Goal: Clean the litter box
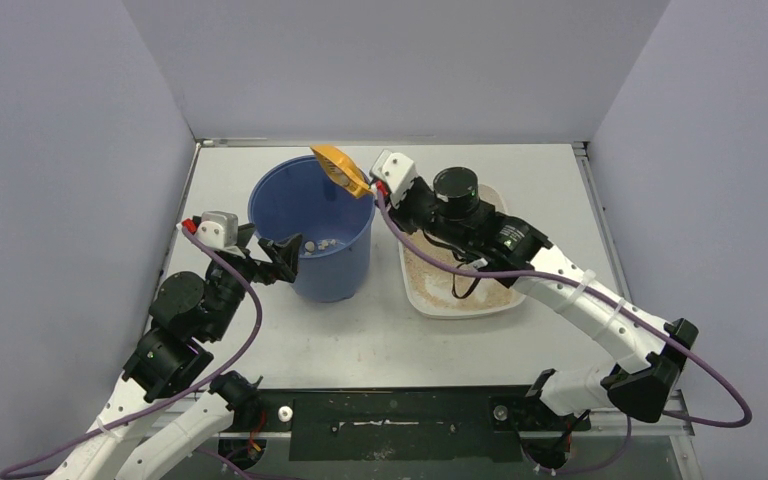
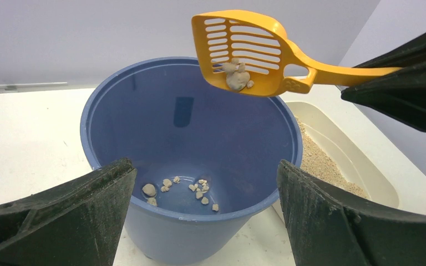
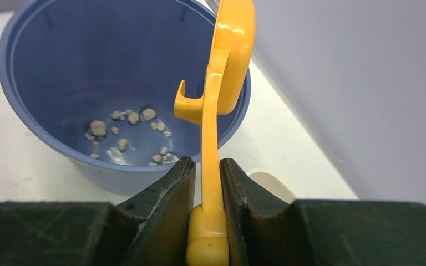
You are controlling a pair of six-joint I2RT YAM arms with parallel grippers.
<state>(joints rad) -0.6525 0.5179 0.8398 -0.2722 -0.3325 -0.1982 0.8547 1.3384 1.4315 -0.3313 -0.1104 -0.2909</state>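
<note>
The cream litter box [image 1: 460, 300] with tan granules lies right of the blue bucket [image 1: 312, 280]; its rim also shows in the left wrist view [image 2: 366, 166]. My right gripper [image 1: 380, 190] [image 3: 207, 166] is shut on the handle of the orange slotted scoop [image 1: 340, 168] [image 3: 222, 100]. The scoop [image 2: 244, 50] hangs tilted over the bucket's far right rim, and a few grey clumps [image 2: 236, 77] rest in it. My left gripper [image 1: 282, 258] [image 2: 206, 172] stands open at the bucket's left side with nothing between its fingers.
Several small clumps [image 2: 183, 188] lie on the bottom of the bucket [image 2: 105, 111] [image 3: 33, 66]. Grey walls close the white table [image 1: 260, 340] on three sides. The right arm [image 1: 580, 300] stretches above the litter box.
</note>
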